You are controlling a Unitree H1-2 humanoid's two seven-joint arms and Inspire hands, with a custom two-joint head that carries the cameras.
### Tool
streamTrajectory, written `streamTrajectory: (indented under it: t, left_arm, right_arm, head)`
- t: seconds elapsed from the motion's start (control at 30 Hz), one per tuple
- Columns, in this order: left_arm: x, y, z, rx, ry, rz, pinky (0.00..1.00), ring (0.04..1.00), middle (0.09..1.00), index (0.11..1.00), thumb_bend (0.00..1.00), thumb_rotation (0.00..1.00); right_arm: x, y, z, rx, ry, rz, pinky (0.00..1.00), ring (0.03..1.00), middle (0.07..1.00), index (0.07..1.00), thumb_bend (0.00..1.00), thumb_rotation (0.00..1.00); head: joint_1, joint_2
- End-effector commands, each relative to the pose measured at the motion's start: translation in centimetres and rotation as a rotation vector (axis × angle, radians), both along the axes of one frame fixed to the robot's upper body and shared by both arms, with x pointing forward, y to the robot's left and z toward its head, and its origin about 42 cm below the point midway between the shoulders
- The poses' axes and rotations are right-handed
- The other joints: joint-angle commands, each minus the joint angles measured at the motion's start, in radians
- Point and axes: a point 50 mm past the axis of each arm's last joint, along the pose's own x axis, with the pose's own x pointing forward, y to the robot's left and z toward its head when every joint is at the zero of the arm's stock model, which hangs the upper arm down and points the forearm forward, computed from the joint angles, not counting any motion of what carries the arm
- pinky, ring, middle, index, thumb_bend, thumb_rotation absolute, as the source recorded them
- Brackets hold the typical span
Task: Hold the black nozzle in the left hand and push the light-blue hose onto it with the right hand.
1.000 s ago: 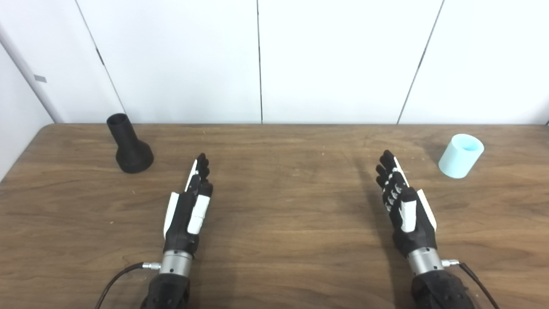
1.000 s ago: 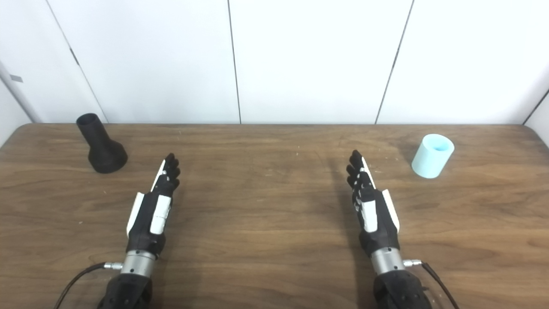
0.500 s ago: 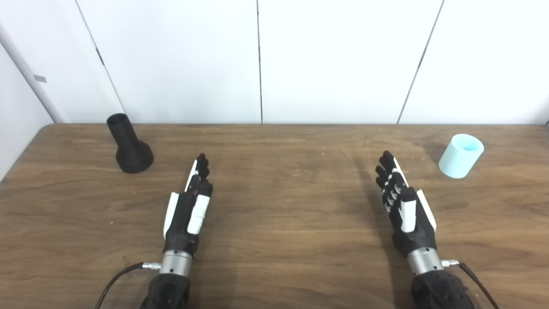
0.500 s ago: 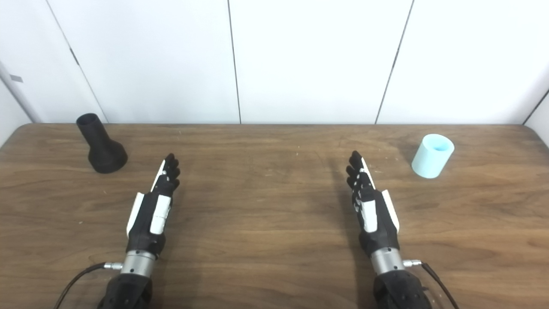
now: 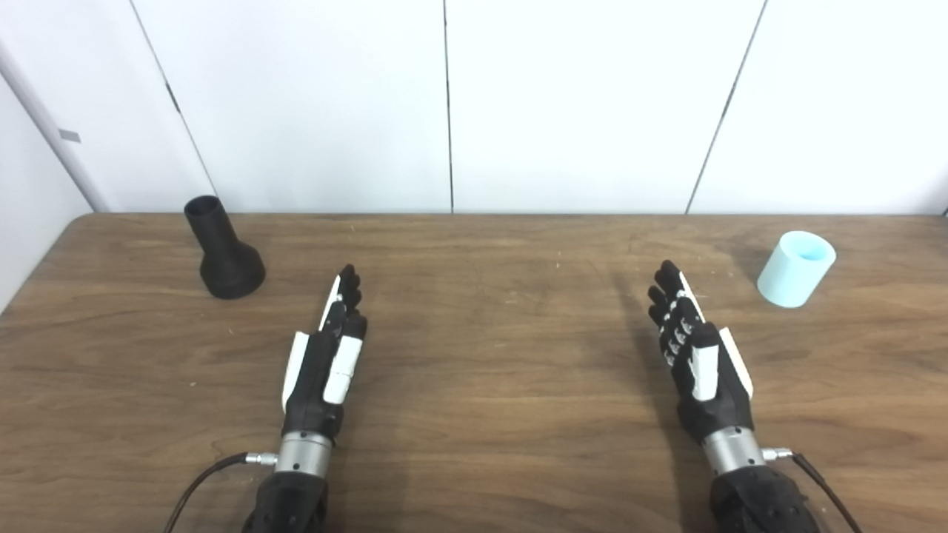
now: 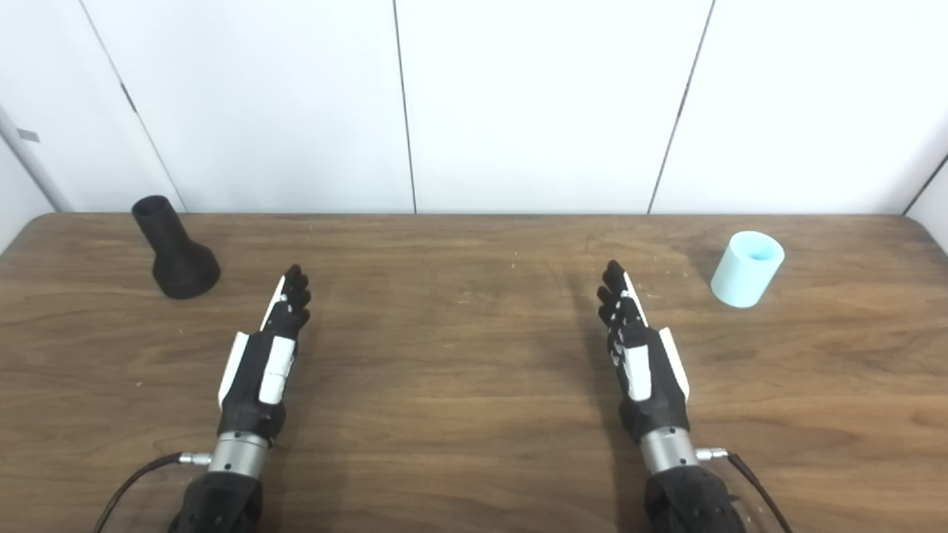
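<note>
Progress check: nothing on the task is done yet, as far as you can judge from these frames.

Left eye view: black nozzle [image 5: 224, 252] stands on its wide base at the far left of the bench [image 5: 489, 385], narrow end up. Your left hand [image 5: 326, 360] is held above the bench, fingers extended and empty, well short of the nozzle. Light-blue hose [image 5: 795, 269] stands upright at the far right. Your right hand [image 5: 700, 355] is also extended and empty, near the hose but not touching it.

Right eye view: same layout. Nozzle [image 6: 175, 250] and hose [image 6: 746, 269] sit well apart at opposite ends; left hand [image 6: 265, 362] and right hand [image 6: 641, 355] are between them, holding nothing.

Left for you: grasp the nozzle, grasp the hose, bring them together, push the hose on.
</note>
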Motion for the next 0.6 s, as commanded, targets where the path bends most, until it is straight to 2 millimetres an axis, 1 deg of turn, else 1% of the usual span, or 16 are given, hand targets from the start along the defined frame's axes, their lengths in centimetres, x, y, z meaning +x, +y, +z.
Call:
streamTrajectory:
  t: [0.0,0.13,0.57]
  left_arm:
    - [0.57,-0.11,1.48,-0.002,-0.062,-0.009,1.00,1.000,1.000,1.000,0.95,0.99]
    - [0.61,-0.10,1.44,-0.004,-0.061,-0.008,1.00,1.000,1.000,1.000,0.93,0.99]
    - [0.58,-0.10,1.48,0.000,-0.061,-0.009,1.00,1.000,1.000,1.000,0.94,0.99]
  right_arm:
    - [0.41,0.26,1.59,0.007,-0.065,0.010,1.00,1.000,1.000,1.000,0.79,1.00]
    - [0.39,0.26,1.59,0.008,-0.064,0.011,1.00,1.000,1.000,1.000,0.79,1.00]
    - [0.47,0.13,1.47,0.013,-0.063,0.013,1.00,1.000,1.000,1.000,0.79,1.00]
  head:
    - [0.001,0.000]
    - [0.001,0.000]
    - [0.002,0.001]
